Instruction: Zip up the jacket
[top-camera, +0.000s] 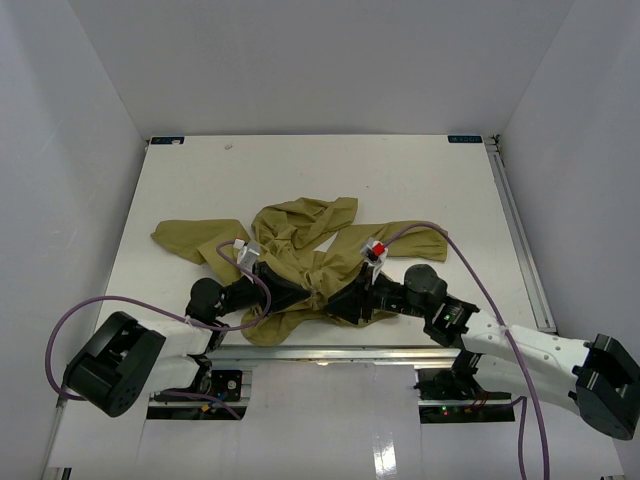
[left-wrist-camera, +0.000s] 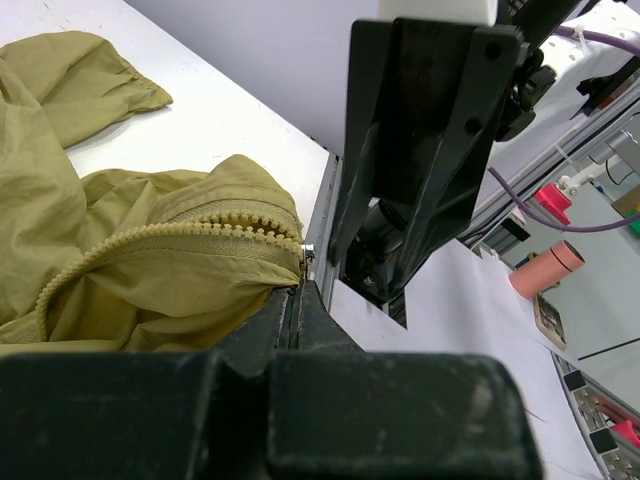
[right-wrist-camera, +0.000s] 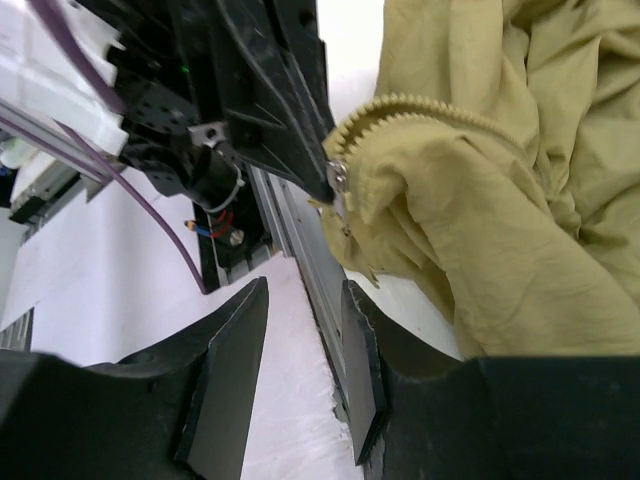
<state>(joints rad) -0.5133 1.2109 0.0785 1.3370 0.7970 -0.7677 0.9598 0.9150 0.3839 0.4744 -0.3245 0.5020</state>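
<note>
Mid-table, toward the near edge: jacket (top-camera: 300, 225), olive, thin, heavily wrinkled, bunched in a heap, one sleeve (top-camera: 185, 238) thrown out left, second sleeve (top-camera: 420, 240) out right. Front unzipped at the near hem; open row of zipper teeth (left-wrist-camera: 150, 235) curving along a fold, ending at a small metal piece (right-wrist-camera: 340, 190) of unclear kind. Pinched right at that end by left gripper (left-wrist-camera: 298, 288), jaws closed tight on the jacket's edge, fabric puffed up behind the tips. Facing it from the other side, right gripper (right-wrist-camera: 305, 300), fingers (right-wrist-camera: 235, 370) parted, only rail and white surface seen through the gap, tips just short of the cloth. Both grippers nose to nose over the hem in the overhead view, well above white table (top-camera: 400, 170). Just beside the hem, aluminium rail (top-camera: 350, 352) along the table's front edge. Purple cable (top-camera: 428, 223) arcing over the second sleeve. Off to the side in the left wrist view, pink cylinder (left-wrist-camera: 550, 268), blurred
</note>
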